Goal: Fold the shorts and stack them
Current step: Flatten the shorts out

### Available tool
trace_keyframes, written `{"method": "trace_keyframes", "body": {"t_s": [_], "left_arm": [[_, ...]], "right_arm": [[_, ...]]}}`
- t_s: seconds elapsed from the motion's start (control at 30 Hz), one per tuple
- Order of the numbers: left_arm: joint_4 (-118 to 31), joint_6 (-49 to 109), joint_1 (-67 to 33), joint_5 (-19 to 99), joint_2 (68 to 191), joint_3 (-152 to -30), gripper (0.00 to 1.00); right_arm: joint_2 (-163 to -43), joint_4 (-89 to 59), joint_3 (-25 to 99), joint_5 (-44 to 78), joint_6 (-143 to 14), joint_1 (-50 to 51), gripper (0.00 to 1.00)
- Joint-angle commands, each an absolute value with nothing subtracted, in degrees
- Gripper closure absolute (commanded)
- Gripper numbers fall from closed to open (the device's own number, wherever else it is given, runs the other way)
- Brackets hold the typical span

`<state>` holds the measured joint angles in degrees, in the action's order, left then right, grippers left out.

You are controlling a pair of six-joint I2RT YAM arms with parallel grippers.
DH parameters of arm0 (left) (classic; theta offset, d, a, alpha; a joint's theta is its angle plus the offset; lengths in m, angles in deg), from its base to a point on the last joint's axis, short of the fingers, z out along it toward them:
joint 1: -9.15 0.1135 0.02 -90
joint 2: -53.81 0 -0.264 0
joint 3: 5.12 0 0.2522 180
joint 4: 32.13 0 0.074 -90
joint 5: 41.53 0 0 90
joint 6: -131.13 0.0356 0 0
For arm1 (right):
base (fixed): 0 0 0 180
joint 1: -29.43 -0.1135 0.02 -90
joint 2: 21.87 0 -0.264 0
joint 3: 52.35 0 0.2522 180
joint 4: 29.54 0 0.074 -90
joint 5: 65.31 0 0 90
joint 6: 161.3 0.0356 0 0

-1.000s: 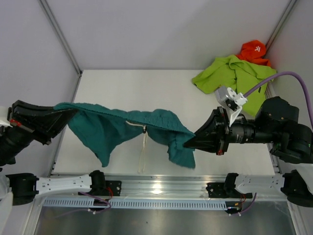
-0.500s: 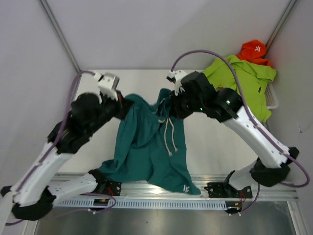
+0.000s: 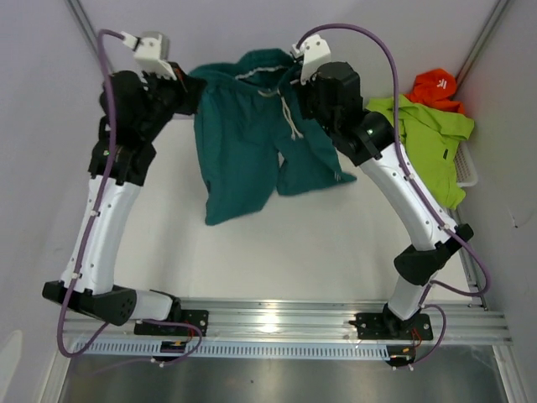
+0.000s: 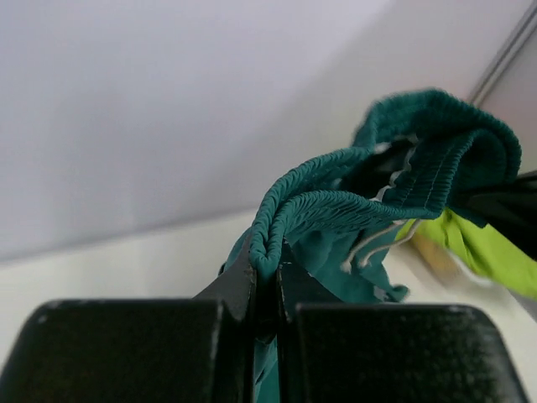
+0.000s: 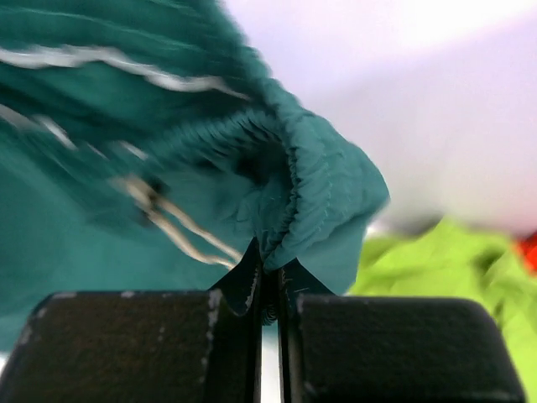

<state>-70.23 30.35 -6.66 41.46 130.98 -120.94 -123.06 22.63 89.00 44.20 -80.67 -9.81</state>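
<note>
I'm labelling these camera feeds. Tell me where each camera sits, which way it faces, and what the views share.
Top external: above and behind the arm bases, looking down on the table; the left arm and right arm show, holding up the teal shorts.
Left wrist: on the left arm, looking along the left end effector, shut on the waistband.
Right wrist: on the right arm, looking along the right end effector, shut on the waistband.
Shared: all three show the teal shorts and the lime green shorts.

teal shorts (image 5: 84, 101) blurred, right wrist view; lime shorts (image 3: 430, 141) partly behind right arm (image 3: 401, 191).
</note>
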Motion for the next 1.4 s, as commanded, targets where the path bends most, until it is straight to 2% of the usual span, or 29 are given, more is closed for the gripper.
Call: {"method": "trace_keyframes", "body": {"t_s": [0.0, 0.17, 0.23, 0.33, 0.43, 0.53, 0.6, 0.7, 0.9, 1.0, 1.07, 1.17, 1.27, 1.37], "left_arm": [[-60.75, 35.76, -2.72, 35.66, 131.85, -128.03, 1.0], [-49.95, 38.77, 2.29, 36.25, 129.58, -120.59, 1.0], [-49.49, 37.19, 4.4, 29.45, 129.57, -120.39, 1.0], [-46.78, 34.39, 4.49, 25.1, 125.55, -114.0, 1.0], [-43.44, 31.13, 4.23, 21.94, 118.78, -106.08, 1.0], [-49.37, 30.94, 4.14, 19.73, 114.99, -108.69, 1.0], [-53.69, 31.72, 4.14, 19.73, 114.2, -115.35, 1.0], [-61.43, 32.69, 4.14, 20.6, 114.37, -125.45, 1.0], [-72.16, 31.29, 4.14, 21.56, 118.32, -139.37, 1.0], [-75.23, 30.59, 4.14, 22.71, 119.9, -138.68, 1.0], [-77.87, 30.32, 4.23, 23.15, 121.39, -136.39, 1.0], [-87.36, 29.27, 4.23, 20.18, 121.14, -132.63, 1.0], [-81.34, 26.9, 4.23, 16.91, 112.11, -119.04, 1.0], [-81.39, 27.33, 4.32, 16.65, 107.16, -118.8, 1.0]], "right_arm": [[-118.12, 4.99, 85.98, 47.81, -88.96, -8.37, 1.0], [-111.79, -1.89, 77.43, 37.74, -86.42, -0.47, 1.0], [-111.26, 0.2, 77.68, 34.2, -85.8, 1.74, 1.0], [-109.33, 6.18, 76.64, 31.03, -86.77, 1.75, 1.0], [-102.14, 4.44, 68.94, 26.12, -85.72, 0.87, 1.0], [-95.71, 3.2, 67.05, 25.74, -85.97, -2.2, 1.0], [-94.12, 5.99, 70.9, 26.09, -87.64, -6.4, 1.0], [-94.2, 8.99, 77.32, 27.76, -89.75, -11.85, 1.0], [-95.78, 12.33, 82.86, 29.78, -89.93, -14.6, 1.0], [-98.85, 18.72, 86.72, 30.14, -88.89, -13.73, 1.0], [-101.67, 25.57, 88.84, 26.2, -86.78, -10.31, 1.0], [-102.47, 36.03, 90.61, 12.77, -80.54, -6.01, 1.0], [-95.74, 34.87, 81.14, 5.1, -76.76, -6.6, 1.0], [-89.13, 31.16, 74.36, 0.53, -74.04, -6.52, 1.0]]}}
